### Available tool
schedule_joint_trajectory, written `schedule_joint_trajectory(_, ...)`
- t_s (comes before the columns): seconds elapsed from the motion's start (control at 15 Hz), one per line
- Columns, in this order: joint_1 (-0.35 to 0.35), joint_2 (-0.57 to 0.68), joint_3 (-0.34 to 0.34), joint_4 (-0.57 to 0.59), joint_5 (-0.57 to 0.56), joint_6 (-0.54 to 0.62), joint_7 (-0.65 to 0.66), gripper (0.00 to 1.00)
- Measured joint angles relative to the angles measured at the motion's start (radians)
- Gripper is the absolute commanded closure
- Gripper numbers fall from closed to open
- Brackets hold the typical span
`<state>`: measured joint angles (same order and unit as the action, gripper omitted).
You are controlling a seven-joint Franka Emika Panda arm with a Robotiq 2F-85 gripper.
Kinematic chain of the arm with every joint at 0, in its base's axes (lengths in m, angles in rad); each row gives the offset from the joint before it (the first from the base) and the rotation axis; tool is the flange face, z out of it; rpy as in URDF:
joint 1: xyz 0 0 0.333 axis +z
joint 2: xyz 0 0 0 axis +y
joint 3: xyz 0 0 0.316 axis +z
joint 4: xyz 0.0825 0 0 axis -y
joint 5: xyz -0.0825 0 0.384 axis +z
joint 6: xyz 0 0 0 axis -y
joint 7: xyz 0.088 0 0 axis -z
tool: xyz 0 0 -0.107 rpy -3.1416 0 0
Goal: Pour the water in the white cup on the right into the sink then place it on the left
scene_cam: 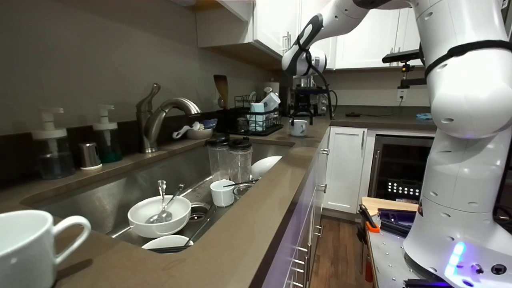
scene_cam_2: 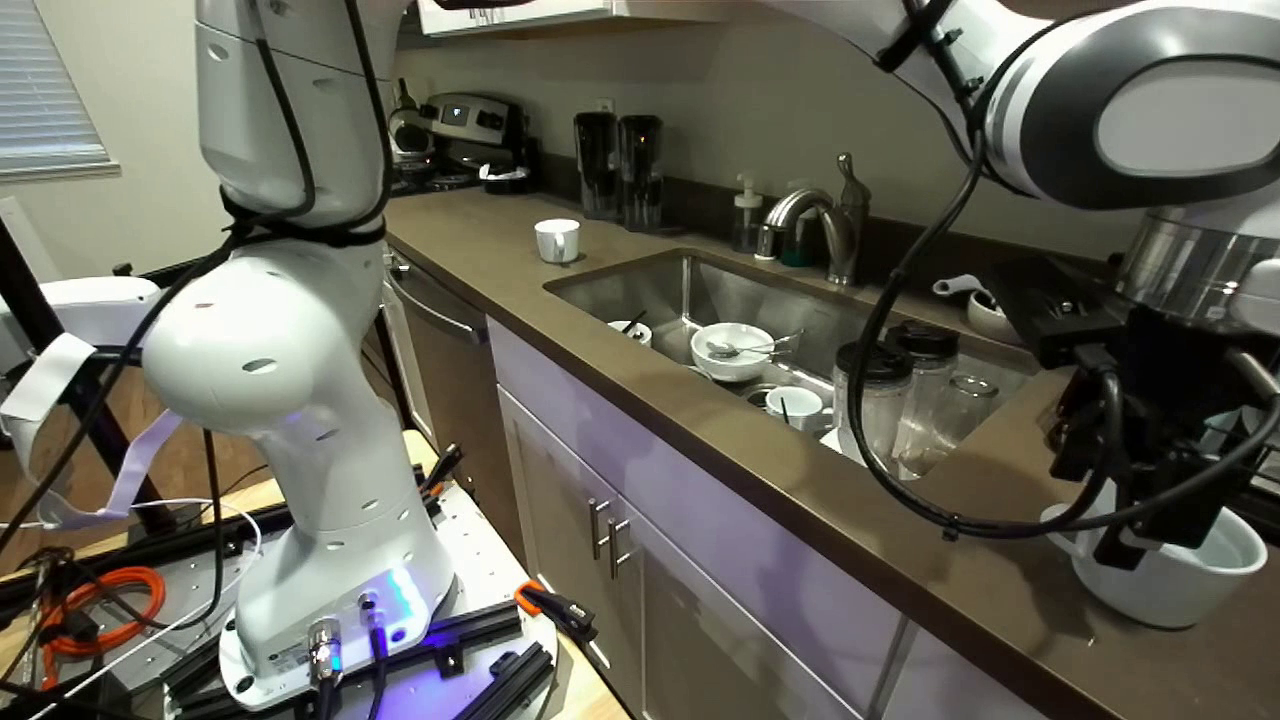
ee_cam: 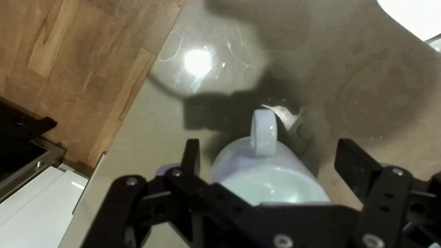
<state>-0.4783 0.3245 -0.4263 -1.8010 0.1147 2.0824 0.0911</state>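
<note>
Gripper (ee_cam: pixel 271 157) spread wide astride the white cup (scene_cam_2: pixel 1160 590), nothing yet held

Its jaws stand well apart to either side of the round body, with gaps showing in the wrist view; the cup sits upright on the counter (scene_cam: pixel 280 180), to the right of the sink (scene_cam_2: pixel 755 302) in an exterior view. How full it is cannot be told.

If closing meets the glossy side too high or off-centre, the cup might skid or tip and spill on the spot. A slack hold could let it swivel during the pour. Pouring over the near end risks knocking the lidded jars (scene_cam: pixel 240 164) in the sink, and the low-looping cable (scene_cam_2: pixel 1000 529) could snag on them.

As for room, the counter's front edge runs near the cup, floor (ee_cam: pixel 93 65) beyond it, while the dish rack (scene_cam: pixel 269 130) crowds the back. Bare counter toward the sink looks the easiest lane; the arching faucet (scene_cam: pixel 151 128) and a handled mug (scene_cam_2: pixel 555 243) past the far end tighten the route left
</note>
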Motion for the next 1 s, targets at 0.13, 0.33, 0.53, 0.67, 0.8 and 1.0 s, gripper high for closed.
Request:
schedule_joint_trajectory(0.13, -0.009, 0.014, 0.006, 0.014, 0.016, 0.0, -0.011, 0.0)
schedule_joint_trajectory(0.33, -0.018, 0.023, 0.012, 0.022, 0.019, 0.0, -0.014, 0.0)
schedule_joint_trajectory(0.53, -0.018, 0.024, 0.013, 0.022, 0.019, 0.0, -0.014, 0.0)
schedule_joint_trajectory(0.67, -0.017, 0.024, 0.014, 0.02, 0.018, 0.0, -0.014, 0.0)
schedule_joint_trajectory(0.8, -0.017, 0.025, 0.016, 0.013, 0.018, 0.001, -0.014, 0.0)
schedule_joint_trajectory(1.0, -0.017, 0.031, 0.019, 0.001, 0.018, 0.009, -0.014, 0.0)
